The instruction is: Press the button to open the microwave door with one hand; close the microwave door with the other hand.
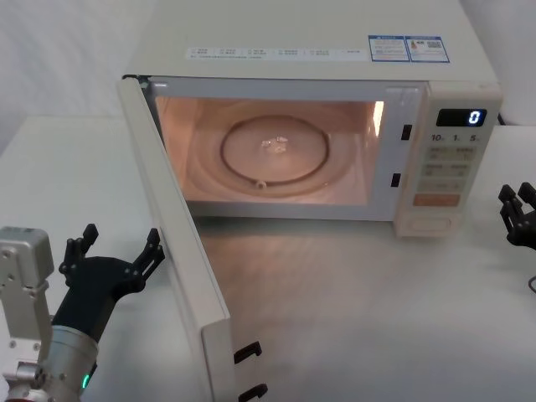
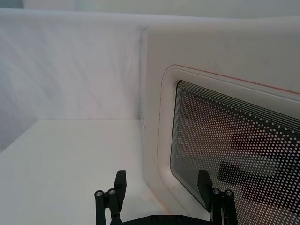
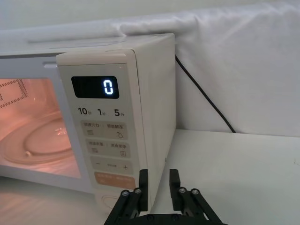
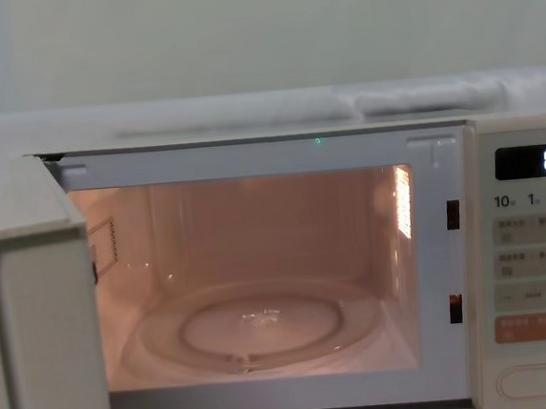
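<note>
Nearest, at the head view's lower left, the left gripper (image 1: 117, 255) hangs with fingers spread wide, holding nothing, just beside the outer face of the microwave door (image 1: 180, 251), which swings fully out toward the camera. At the right edge the right gripper (image 1: 519, 218) sits narrowly parted, probably empty, near the control panel. Farther back, the microwave (image 1: 318, 50) glows, lit cavity exposed, the button (image 4: 532, 380) at the panel's foot. A glancing push could slide the oven rather than latch the door.
</note>
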### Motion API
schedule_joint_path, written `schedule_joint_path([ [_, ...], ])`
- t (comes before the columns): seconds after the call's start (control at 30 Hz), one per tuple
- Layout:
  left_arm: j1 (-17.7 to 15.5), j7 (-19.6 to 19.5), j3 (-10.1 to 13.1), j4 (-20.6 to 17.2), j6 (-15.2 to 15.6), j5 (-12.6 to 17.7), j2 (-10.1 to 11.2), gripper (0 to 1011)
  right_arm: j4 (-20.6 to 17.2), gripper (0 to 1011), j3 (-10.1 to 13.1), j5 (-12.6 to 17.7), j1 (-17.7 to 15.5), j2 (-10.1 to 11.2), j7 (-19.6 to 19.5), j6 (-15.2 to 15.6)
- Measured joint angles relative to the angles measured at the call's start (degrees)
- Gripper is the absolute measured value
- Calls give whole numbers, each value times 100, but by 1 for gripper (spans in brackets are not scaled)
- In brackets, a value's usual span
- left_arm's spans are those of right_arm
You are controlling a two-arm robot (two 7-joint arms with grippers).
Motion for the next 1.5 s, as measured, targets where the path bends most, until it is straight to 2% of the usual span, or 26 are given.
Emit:
schedule_joint_path([
  [0.3,0,0,0,0,0,0,0,1001,-8,566,0,-13,-5,-7,-13,1],
  [0.37,0,0,0,0,0,0,0,1001,-10,599,0,-14,-6,-8,-15,1],
  [0.43,0,0,0,0,0,0,0,1001,-10,685,0,-15,-7,-9,-17,1],
  [0.47,0,0,0,0,0,0,0,1001,-11,685,0,-16,-8,-10,-18,1],
  [0.5,0,0,0,0,0,0,0,1001,-11,770,0,-16,-8,-10,-18,1],
  [0.7,0,0,0,0,0,0,0,1001,-13,944,0,-20,-9,-14,-22,1],
  [0.83,0,0,0,0,0,0,0,1001,-13,1002,0,-22,-9,-15,-24,1],
  [1.5,0,0,0,0,0,0,0,1001,-13,1002,0,-23,-9,-15,-24,0],
])
